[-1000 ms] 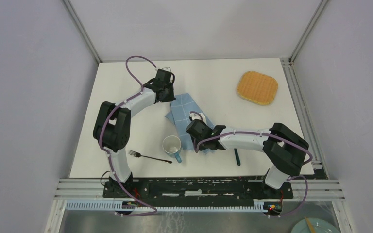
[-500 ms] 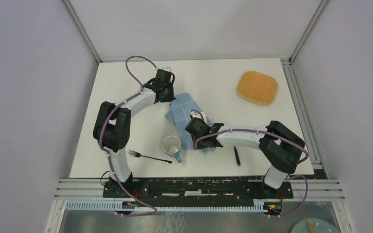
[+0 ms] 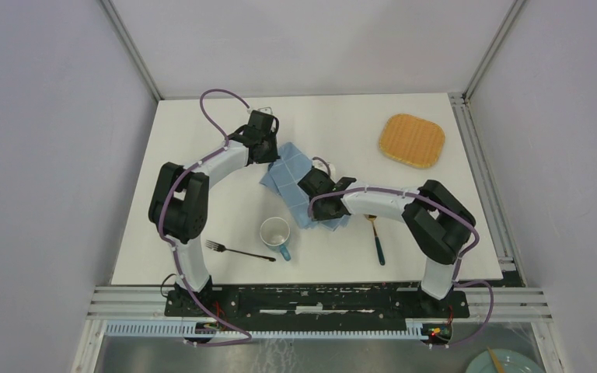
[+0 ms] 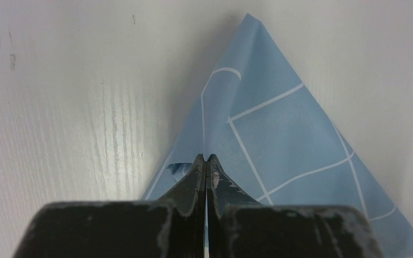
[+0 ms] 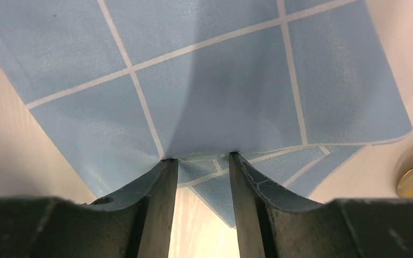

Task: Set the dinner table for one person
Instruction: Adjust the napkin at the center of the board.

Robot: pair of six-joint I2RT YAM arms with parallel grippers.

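**A:** 2 arms on 1 cloth (image 3: 289,172). Which step is this?

**B:** Spreading the napkin, I'd judge. The blue checked cloth lies rumpled near the middle of the white table (image 3: 342,124), which runs under everything from the arm bases to the far wall.

**A:** What are the grippers doing?

**B:** The left gripper (image 4: 205,158) is clamped tight on 1 far corner of the cloth, with the fabric pinched between its tips. The right gripper (image 5: 201,157) has its jaws about half apart. Its tips touch the near folded edge, and bare table shows through the gap, so nothing looks pinched there.

**A:** And the other pieces?

**B:** The mug (image 3: 275,232) stands just beside the cloth's near edge, and the fork (image 3: 238,250) lies to its left. The spoon (image 3: 377,241) lies near the right arm. The woven mat (image 3: 411,140) sits well apart, at the far right. None of them looks arranged as a place setting yet.

**A:** So what does the next move call for?

**B:** The right jaws probably need to close on that edge. Then both arms could draw apart to pull the cloth flat, low over the table. The mug is close enough to get nudged, so the pull should run away from it.
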